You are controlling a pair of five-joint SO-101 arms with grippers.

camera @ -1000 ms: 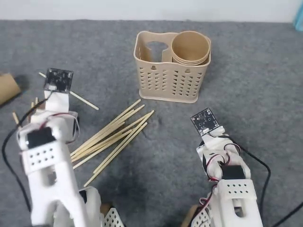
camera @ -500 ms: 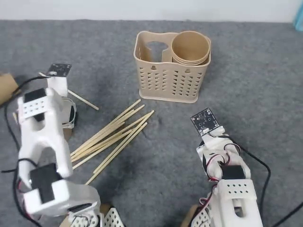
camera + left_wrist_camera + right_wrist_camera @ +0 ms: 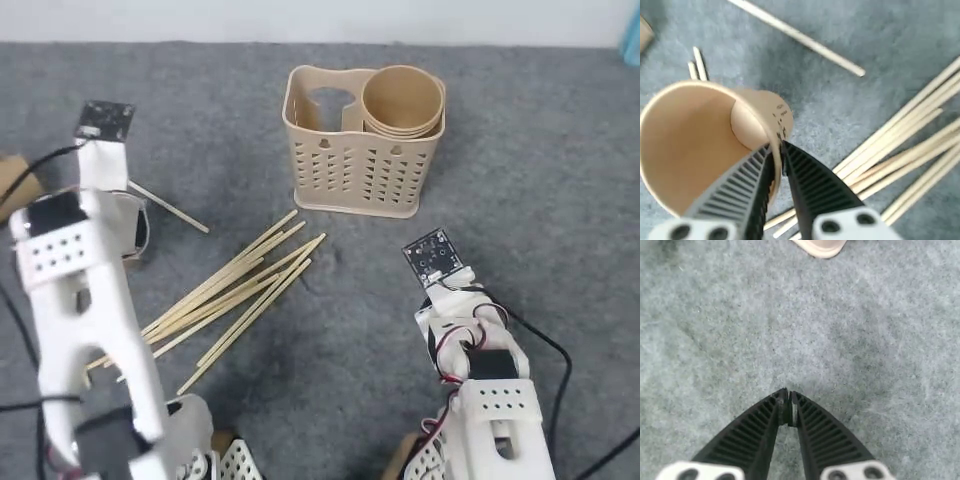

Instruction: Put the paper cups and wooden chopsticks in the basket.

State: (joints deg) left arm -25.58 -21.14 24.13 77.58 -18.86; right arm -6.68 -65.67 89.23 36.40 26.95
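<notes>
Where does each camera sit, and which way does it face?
High view: fixed above the table, looking down on the basket, chopsticks, left arm and right arm.
Left wrist view: on the left arm's wrist, looking along the left gripper, shut on a paper cup, down at the grey mat.
Right wrist view: on the right arm's wrist, looking down past the shut right gripper.
Shared: high and left wrist views both show the chopsticks; high and right wrist, the basket.
</notes>
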